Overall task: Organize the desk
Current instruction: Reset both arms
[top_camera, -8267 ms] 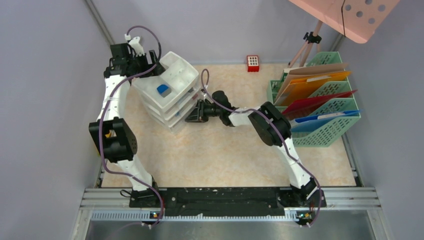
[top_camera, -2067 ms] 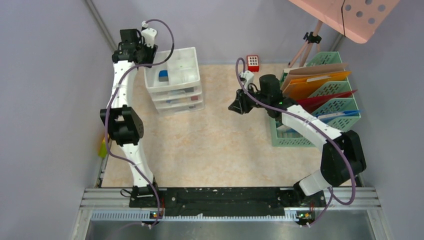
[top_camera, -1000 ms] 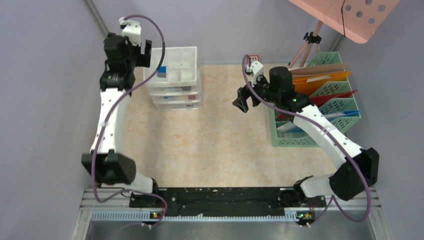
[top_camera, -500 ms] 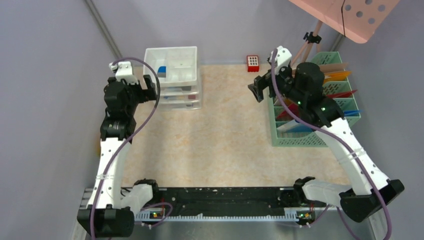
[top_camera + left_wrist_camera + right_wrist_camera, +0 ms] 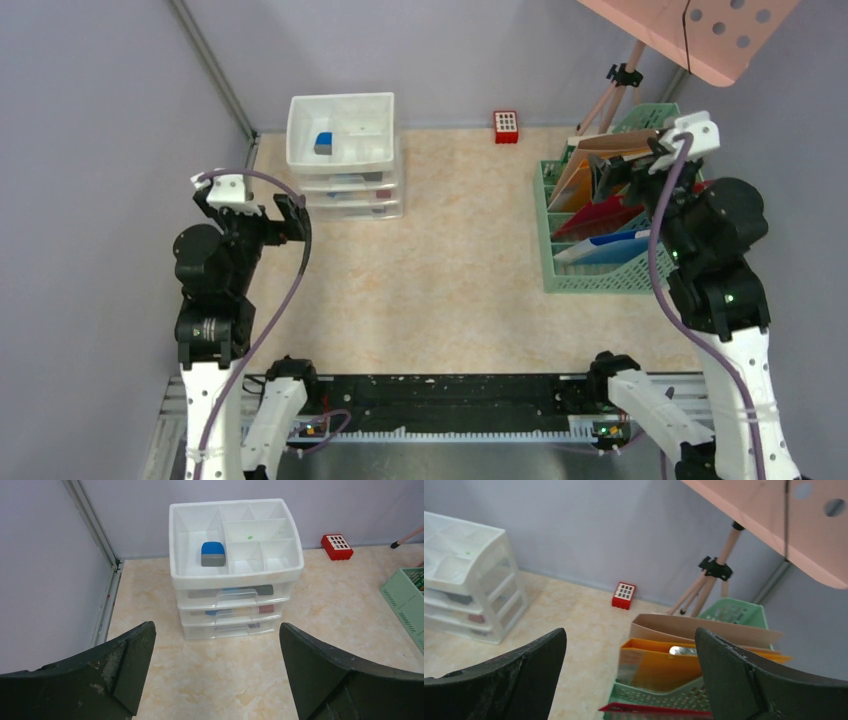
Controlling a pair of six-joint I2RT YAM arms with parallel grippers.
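Fingers wide apart, holding nothing: left fingers (image 5: pixel 117 672), right fingers (image 5: pixel 516 677), both above beige mottled flat surface (image 5: pixel 450 290).

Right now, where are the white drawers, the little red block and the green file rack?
white drawers (image 5: pixel 235 594), left wrist view, front of the top drawer.
red block (image 5: pixel 507 126), overhead view, its top face.
green file rack (image 5: pixel 600 278), overhead view, its near mesh wall.

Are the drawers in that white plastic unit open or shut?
Shut. All three drawer fronts sit flush in the white unit.
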